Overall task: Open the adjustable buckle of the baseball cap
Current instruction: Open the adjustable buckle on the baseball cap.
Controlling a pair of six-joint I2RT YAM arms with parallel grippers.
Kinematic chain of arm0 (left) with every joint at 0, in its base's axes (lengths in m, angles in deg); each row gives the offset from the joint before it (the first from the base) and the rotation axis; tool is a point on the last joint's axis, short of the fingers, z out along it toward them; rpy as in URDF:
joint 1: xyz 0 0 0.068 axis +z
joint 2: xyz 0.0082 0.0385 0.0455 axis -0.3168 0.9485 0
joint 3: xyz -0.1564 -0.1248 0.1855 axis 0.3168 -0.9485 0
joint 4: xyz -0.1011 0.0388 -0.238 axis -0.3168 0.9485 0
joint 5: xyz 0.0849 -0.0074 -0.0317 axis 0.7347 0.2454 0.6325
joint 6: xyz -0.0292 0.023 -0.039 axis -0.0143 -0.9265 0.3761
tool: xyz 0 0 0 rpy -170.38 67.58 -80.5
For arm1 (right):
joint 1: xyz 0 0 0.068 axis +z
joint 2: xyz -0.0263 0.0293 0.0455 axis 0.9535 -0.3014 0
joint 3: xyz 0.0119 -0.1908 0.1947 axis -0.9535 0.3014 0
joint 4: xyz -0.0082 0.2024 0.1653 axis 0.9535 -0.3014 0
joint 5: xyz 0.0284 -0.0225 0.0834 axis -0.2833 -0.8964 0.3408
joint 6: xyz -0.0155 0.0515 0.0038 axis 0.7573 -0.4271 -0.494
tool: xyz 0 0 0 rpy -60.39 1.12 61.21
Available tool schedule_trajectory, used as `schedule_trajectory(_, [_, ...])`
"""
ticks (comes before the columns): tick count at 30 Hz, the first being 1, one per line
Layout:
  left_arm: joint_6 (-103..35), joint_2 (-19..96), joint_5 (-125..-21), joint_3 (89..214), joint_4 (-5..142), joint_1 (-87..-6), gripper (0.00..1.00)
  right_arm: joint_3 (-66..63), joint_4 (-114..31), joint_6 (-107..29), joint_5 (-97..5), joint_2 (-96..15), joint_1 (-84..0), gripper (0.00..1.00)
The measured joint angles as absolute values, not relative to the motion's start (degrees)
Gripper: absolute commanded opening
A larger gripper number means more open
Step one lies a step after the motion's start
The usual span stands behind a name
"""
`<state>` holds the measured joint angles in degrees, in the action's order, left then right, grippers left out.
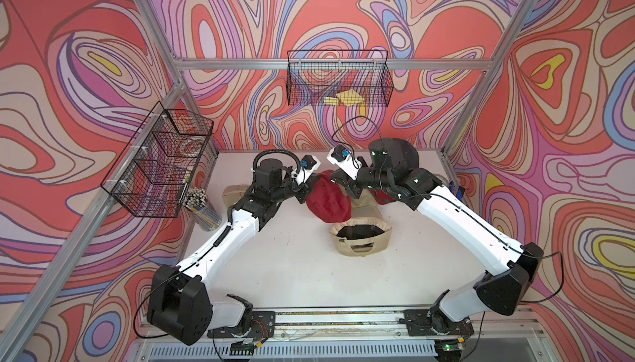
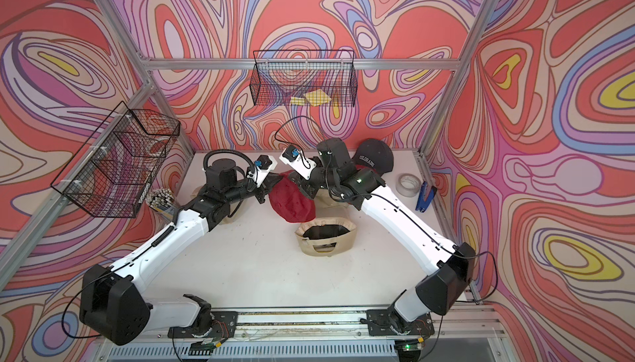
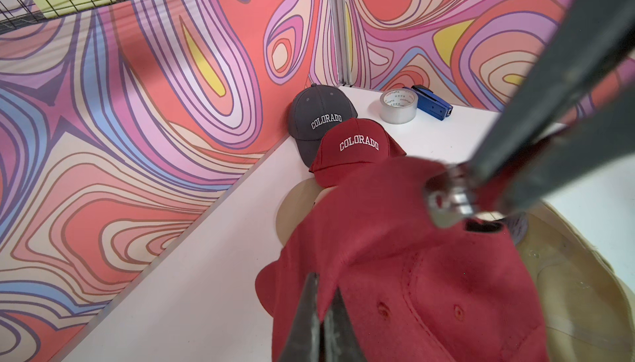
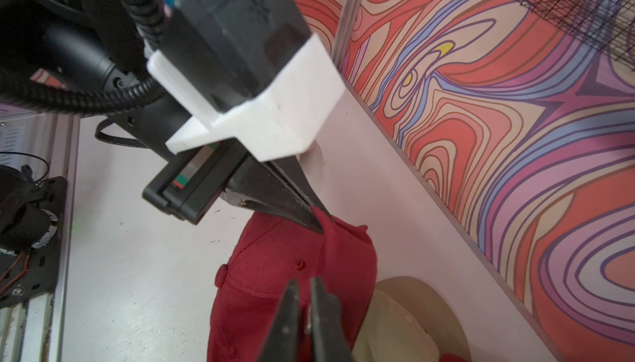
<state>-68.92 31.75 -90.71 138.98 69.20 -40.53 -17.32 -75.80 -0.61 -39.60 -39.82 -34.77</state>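
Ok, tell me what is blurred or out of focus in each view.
Left wrist view: the metal buckle and the right end effector at it are blurred, while the grey cap lettering is sharp. Right wrist view: its own fingertips are soft. Both top views: evenly lit, red cap fairly crisp.

a robotics lab cell: aluminium frame (image 1: 240, 64), swirl-printed walls (image 1: 567, 136) (every side), white table (image 1: 292, 267), robot arms (image 1: 220, 250) bolted to a base rail (image 1: 343, 319).

Both top views: overhead, looking down, far, whole table (image 1: 295, 274). Wrist views: close behind their jaws, sharing red cap (image 3: 429, 284) ahead.
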Motion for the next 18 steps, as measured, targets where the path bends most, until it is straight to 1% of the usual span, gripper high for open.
schedule_trajectory(2, [-68.35, 31.75, -91.06, 138.98, 69.17, -40.42, 0.00, -17.36, -75.91, -1.82, -40.35, -39.82, -34.92, 0.53])
schedule_trajectory(6, [-67.32, 31.75, -91.78, 138.98, 69.15, -40.25, 0.00, -18.08, -77.00, -4.42, -40.43, -39.82, -36.34, 0.63])
schedule_trajectory(12, [-67.15, 31.61, -92.00, 138.98, 69.22, -40.25, 0.00, -16.66, -76.54, -8.33, -39.32, -39.12, -41.26, 0.65])
schedule_trajectory(15, [-67.15, 31.61, -92.00, 138.98, 69.26, -40.23, 0.00, -13.69, -76.04, -8.59, -37.37, -37.86, -43.34, 0.63])
schedule_trajectory(18, [-67.15, 31.61, -92.02, 138.98, 69.59, -40.23, 0.00, -9.73, -75.21, -8.59, -35.45, -36.17, -43.51, 0.59])
